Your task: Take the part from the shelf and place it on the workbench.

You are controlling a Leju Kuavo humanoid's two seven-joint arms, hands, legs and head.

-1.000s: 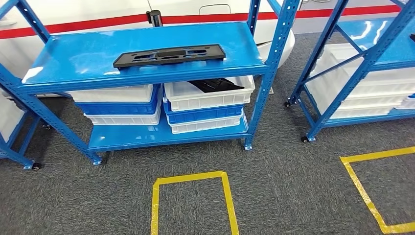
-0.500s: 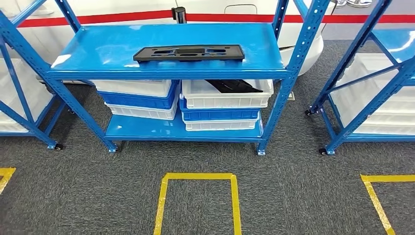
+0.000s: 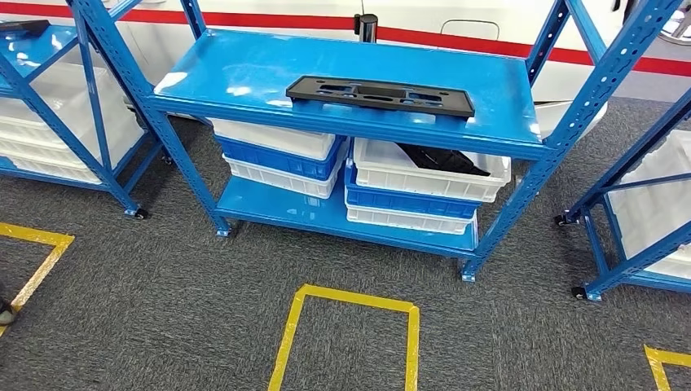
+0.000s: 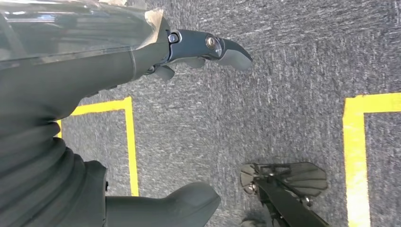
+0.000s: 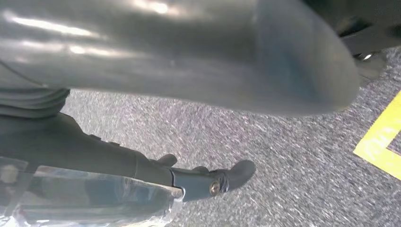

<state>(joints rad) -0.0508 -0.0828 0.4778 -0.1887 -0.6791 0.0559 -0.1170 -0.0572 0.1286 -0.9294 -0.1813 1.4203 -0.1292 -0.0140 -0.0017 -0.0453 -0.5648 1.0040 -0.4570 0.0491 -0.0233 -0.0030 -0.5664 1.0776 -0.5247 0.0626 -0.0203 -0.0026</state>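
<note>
The black part (image 3: pixel 380 95) lies flat on the top board of the blue shelf (image 3: pixel 244 69), well apart from both hands. The left hand (image 4: pixel 142 142) hangs over grey carpet (image 4: pixel 283 71), fingers spread, holding nothing. The right hand (image 5: pixel 189 179) hangs likewise, extended and empty.
</note>
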